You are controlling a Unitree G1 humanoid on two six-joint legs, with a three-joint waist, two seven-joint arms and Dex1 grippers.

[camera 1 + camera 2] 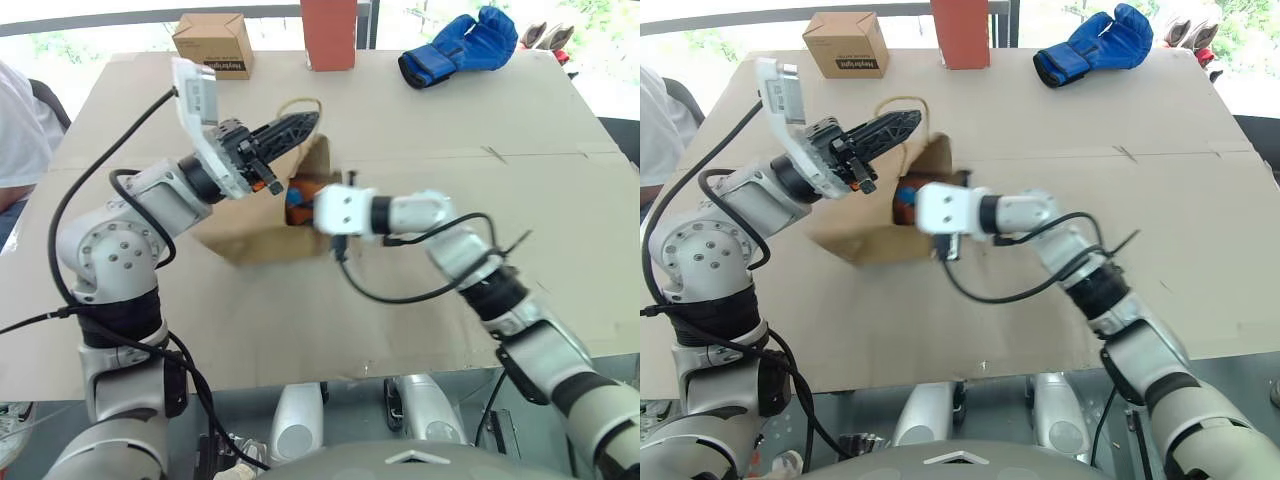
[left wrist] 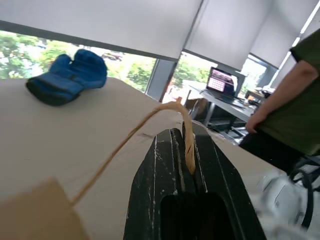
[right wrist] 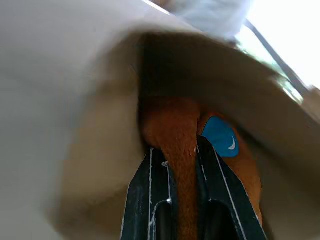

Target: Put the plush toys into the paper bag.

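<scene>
The brown paper bag [image 1: 250,238] lies on the table with its mouth facing my right arm. My left gripper [image 1: 303,123] is shut on one tan loop handle [image 2: 189,142] and holds the bag's mouth up. My right gripper [image 3: 177,150] is shut on the brown plush toy [image 3: 172,127], pinching a fold of its fur. The toy's blue patch [image 3: 221,136] shows beside one finger. Toy and fingertips sit inside the bag's mouth, where orange-brown and blue show [image 1: 299,203]. The white right wrist [image 1: 342,210] stays just outside the opening.
At the table's far edge stand a small cardboard box [image 1: 212,45] and a tall red box [image 1: 328,32]; a blue boxing glove [image 1: 460,45] lies far right. A person sits at the left edge [image 1: 15,130]; another stands beyond the table [image 2: 295,100].
</scene>
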